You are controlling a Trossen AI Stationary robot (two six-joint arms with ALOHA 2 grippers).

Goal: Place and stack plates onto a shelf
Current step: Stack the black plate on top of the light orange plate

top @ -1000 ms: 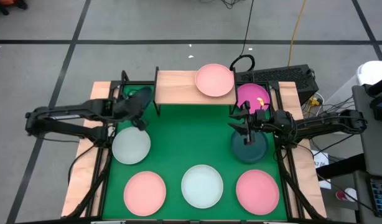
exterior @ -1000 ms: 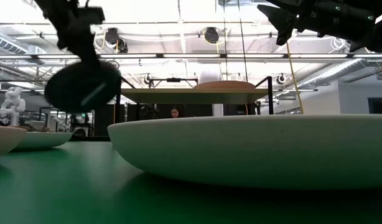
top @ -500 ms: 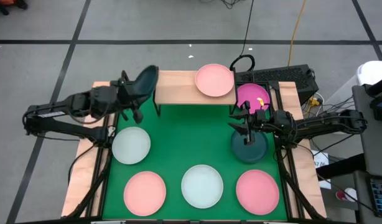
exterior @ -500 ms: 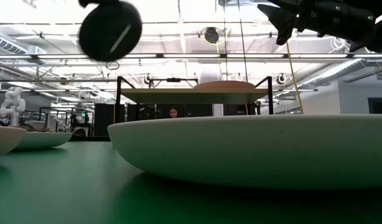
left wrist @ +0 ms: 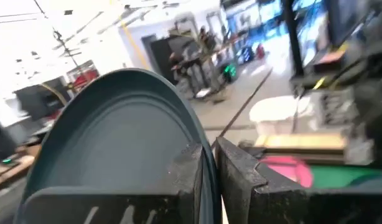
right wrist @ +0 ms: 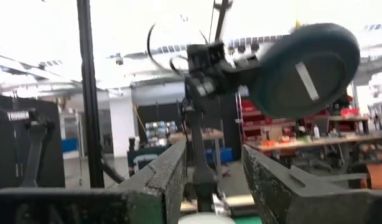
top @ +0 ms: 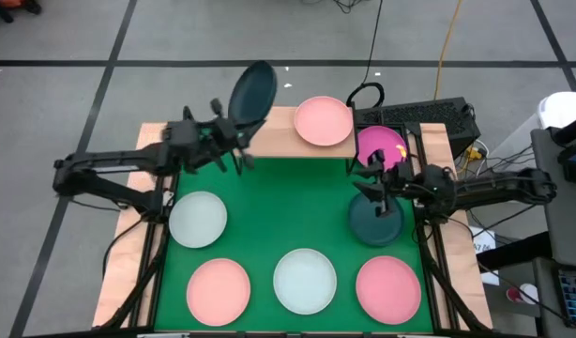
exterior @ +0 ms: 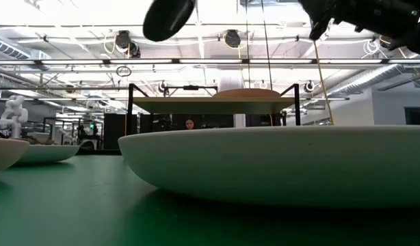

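My left gripper [top: 237, 131] is shut on a dark teal-grey plate [top: 251, 91] and holds it high over the left end of the light-wood shelf [top: 269, 133]. The low view shows that plate [exterior: 169, 16] well above the shelf [exterior: 213, 104]. A pale pink plate [top: 324, 120] rests flat on the shelf's right half. My right gripper [top: 376, 186] is open and hovers over a second dark plate [top: 376, 223], which lies flat on the green table. A magenta plate [top: 382, 145] lies beside the shelf's right end. My left gripper pinches the dark plate's rim [left wrist: 206, 163] between its two fingers, one finger [left wrist: 186, 177] on the hollow face and the other [left wrist: 241, 182] on the underside. The fingers come from the table's left. The plate is lifted clear, steeply tilted, and stands out beyond the fingertips.
Flat on the green table lie a mint plate [top: 198, 218] at the left and, in a near row, a pink plate [top: 219, 289], a mint plate [top: 305, 280] and a pink plate [top: 388, 287]. The shelf's black legs [exterior: 130, 109] rise at its corners. Cables and a black box [top: 429, 117] sit behind.
My left gripper has risen and swung toward the table's right and far edge. It carried the dark plate from low beside the shelf's left end up over the shelf. The plate has turned about in the hold and now shows more edge-on in the low view.
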